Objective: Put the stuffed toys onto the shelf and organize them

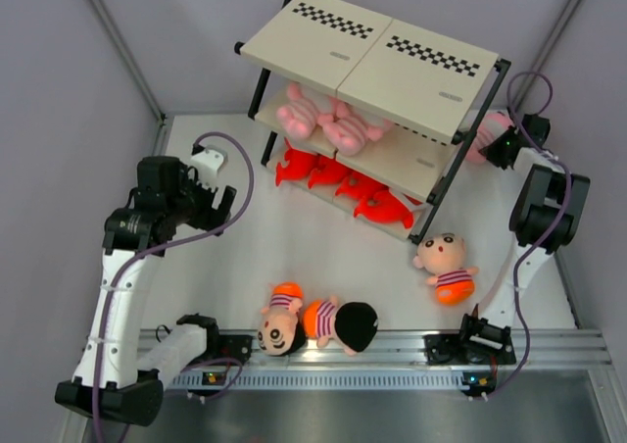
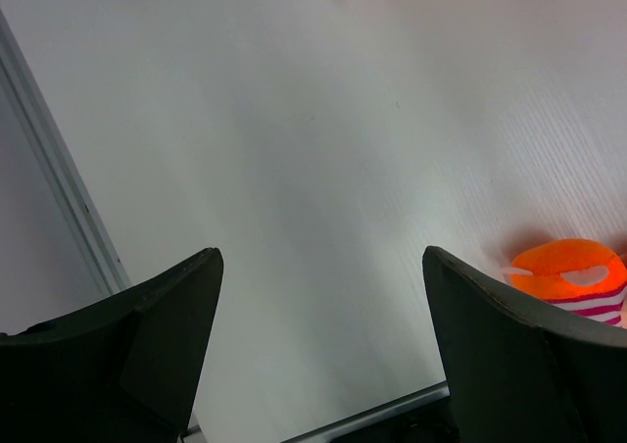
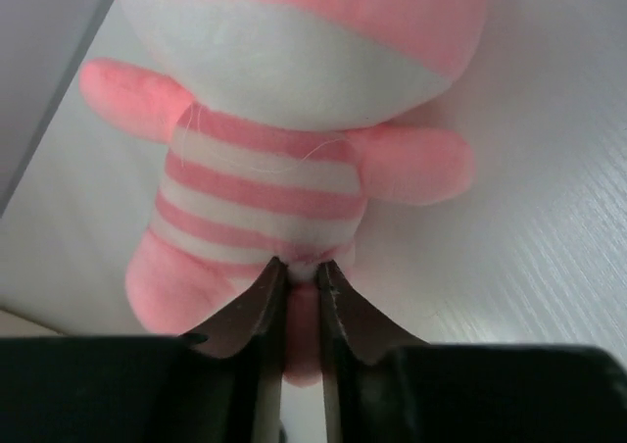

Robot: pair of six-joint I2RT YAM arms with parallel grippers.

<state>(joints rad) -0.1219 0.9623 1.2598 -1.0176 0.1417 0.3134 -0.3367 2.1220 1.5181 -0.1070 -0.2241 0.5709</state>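
left tool (image 2: 320, 257): released, jaws wide apart, over bare counter (image 1: 250, 252)
boy doll A (image 1: 280, 325): lying at near counter edge, touching boy doll B (image 1: 341, 323)
shelf (image 1: 377, 66): back centre of counter, top tier bare
pink plush 1 (image 1: 299, 110), pink plush 2 (image 1: 349, 127): side by side on middle tier
red toys (image 1: 343, 183): row on bottom tier
boy doll C (image 1: 446, 267): on counter, near shelf's front right foot
pink plush 3 (image 3: 265, 183): at shelf's right end, off the tiers
right tool (image 3: 299, 265): clenched on pink plush 3's lower end
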